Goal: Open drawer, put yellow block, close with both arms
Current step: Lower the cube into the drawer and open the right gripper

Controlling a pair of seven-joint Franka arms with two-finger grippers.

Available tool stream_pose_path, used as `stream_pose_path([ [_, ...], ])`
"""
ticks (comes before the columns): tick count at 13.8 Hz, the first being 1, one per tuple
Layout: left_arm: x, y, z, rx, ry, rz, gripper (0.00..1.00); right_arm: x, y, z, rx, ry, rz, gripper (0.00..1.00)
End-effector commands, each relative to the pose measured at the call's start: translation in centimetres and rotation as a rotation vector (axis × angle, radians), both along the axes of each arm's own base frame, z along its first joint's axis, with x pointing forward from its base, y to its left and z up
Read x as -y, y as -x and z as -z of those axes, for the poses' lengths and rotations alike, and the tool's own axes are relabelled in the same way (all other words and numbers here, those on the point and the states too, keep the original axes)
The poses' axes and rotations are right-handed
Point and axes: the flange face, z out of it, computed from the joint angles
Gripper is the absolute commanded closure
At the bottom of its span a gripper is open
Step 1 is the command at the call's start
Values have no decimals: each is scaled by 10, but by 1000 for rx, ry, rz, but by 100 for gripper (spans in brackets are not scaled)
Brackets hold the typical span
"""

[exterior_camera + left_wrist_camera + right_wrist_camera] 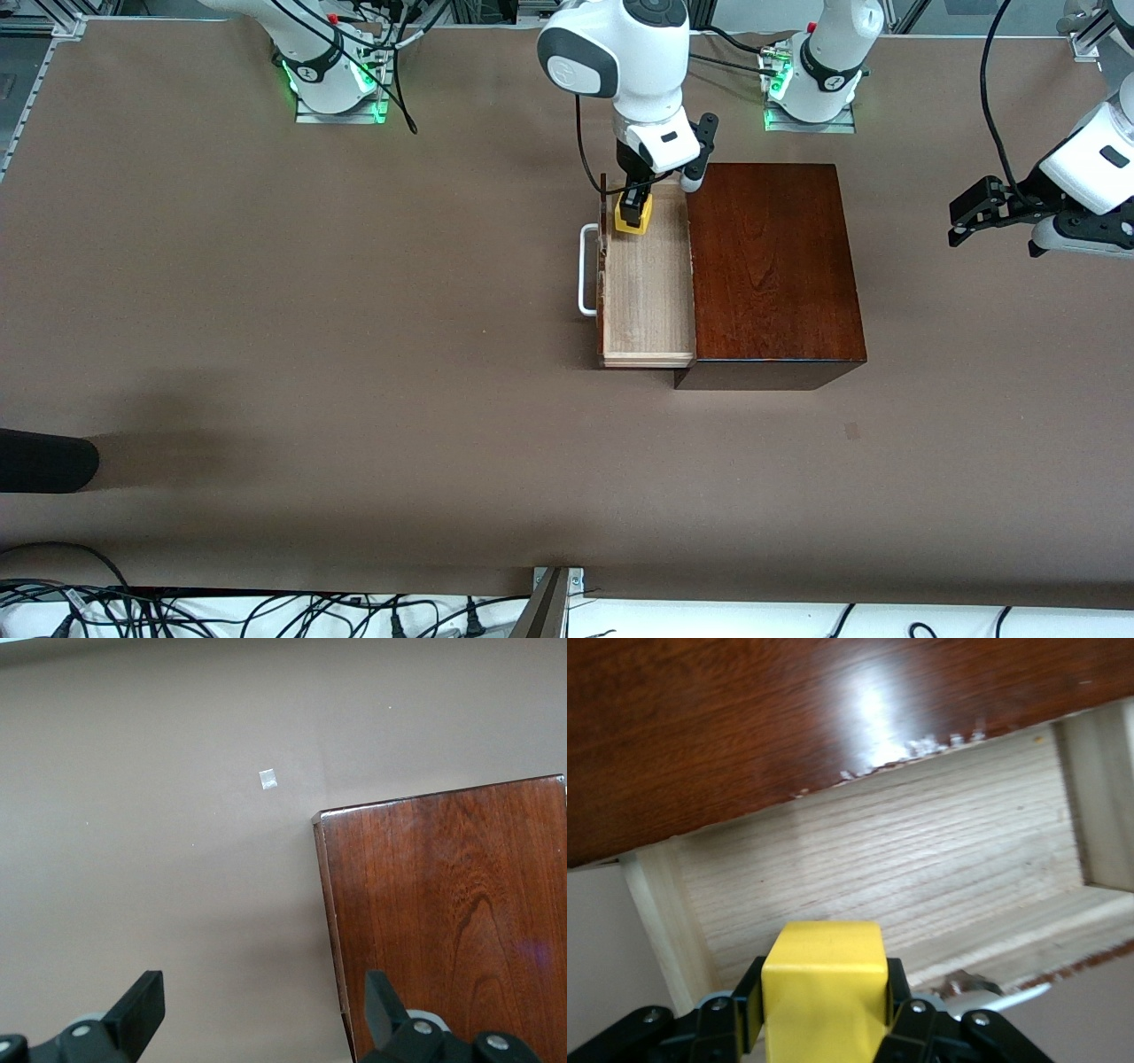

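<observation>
The right gripper (633,213) is clamping the yellow block (634,215) over the open drawer (647,292), just above centre frame; its handle (586,270) is sticking out. The left gripper (983,217) is waiting at the right edge, fingers apart, beside the box (771,266).

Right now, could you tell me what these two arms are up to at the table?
The right gripper holds the yellow block over the open drawer, at the end of the tray farther from the front camera. The drawer is pulled out of the dark box, and no block lies in it yet. The left gripper waits open above the table toward the left arm's end, past the box.
</observation>
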Motion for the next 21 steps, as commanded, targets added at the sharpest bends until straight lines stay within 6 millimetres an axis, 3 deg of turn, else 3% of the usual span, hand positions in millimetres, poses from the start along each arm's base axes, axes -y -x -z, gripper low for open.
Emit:
stream_pose_path([
  [1, 0, 1, -1, -4, -18, 9, 0, -11, -6, 18, 27, 26, -62, 80],
  [6, 0, -1, 2, -10, -18, 10, 0, -16, -7, 30, 32, 37, -122, 80],
  [11, 0, -1, 3, -12, -18, 10, 0, -10, -25, 52, 45, 72, -206, 80],
  [21, 0, 0, 4, -20, -17, 15, 0, -3, -40, 54, 53, 76, -253, 80],
])
